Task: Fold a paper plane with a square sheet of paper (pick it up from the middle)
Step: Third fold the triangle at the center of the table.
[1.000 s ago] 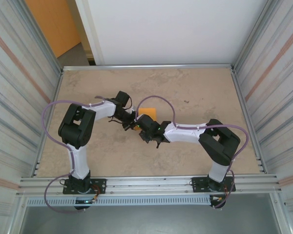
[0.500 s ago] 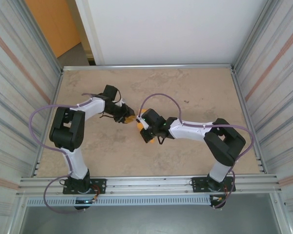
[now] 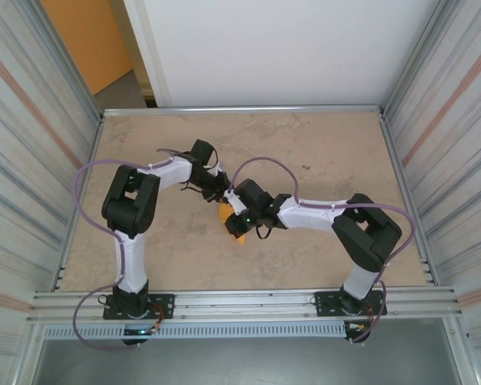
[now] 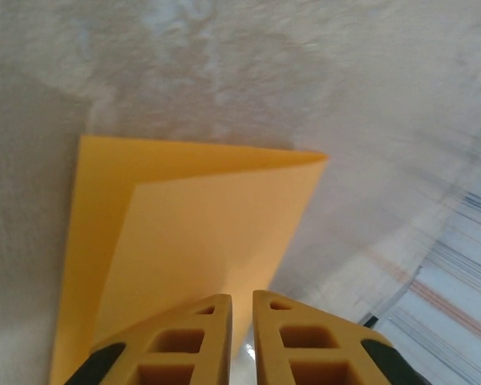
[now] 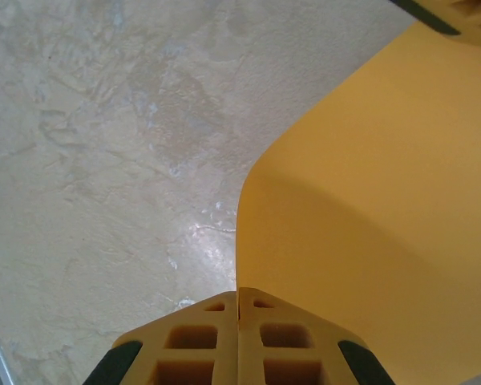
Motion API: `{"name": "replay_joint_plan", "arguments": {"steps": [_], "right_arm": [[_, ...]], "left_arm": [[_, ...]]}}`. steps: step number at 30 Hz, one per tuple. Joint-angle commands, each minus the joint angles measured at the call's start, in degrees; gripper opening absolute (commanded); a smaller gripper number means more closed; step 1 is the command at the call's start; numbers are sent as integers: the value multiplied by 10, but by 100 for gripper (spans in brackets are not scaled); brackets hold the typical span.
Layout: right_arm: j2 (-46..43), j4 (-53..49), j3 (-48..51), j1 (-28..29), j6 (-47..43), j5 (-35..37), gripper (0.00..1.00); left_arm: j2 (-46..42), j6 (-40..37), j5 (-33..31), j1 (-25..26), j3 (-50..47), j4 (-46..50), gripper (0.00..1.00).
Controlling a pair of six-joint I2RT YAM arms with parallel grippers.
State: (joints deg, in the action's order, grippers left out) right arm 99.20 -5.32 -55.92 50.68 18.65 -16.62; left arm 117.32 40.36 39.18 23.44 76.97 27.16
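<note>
My right jaws are clamped shut on the orange paper (image 5: 385, 200), which curves over the worktop's (image 3: 321, 144) middle. My left jaws stand a slit apart at its other edge — I can't tell if they grip.

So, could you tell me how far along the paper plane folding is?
Done: the square sheet of paper shows a fold, a flap lying over it. In hand: the right gripper is shut on one edge, bowing the sheet off the table; the left gripper sits at another edge, grip unclear. Left: no pointed dart shape yet, so most folds likely remain.
</note>
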Motion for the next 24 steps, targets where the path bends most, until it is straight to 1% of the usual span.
{"name": "replay_joint_plan", "arguments": {"steps": [1,9,14,24], "right_arm": [[8,7,10,-4,28,-14,3],[13,6,13,-22,62,1,4],[17,-5,7,-30,72,17,6],[32,-17,-8,-33,75,24,6]], "left_arm": [[15,-28,-21,2,21,41,16],[46,-55,-45,6,29,78,15],[51,-63,-43,7,27,80,15],[53,-69,-36,8,33,80,14]]}}
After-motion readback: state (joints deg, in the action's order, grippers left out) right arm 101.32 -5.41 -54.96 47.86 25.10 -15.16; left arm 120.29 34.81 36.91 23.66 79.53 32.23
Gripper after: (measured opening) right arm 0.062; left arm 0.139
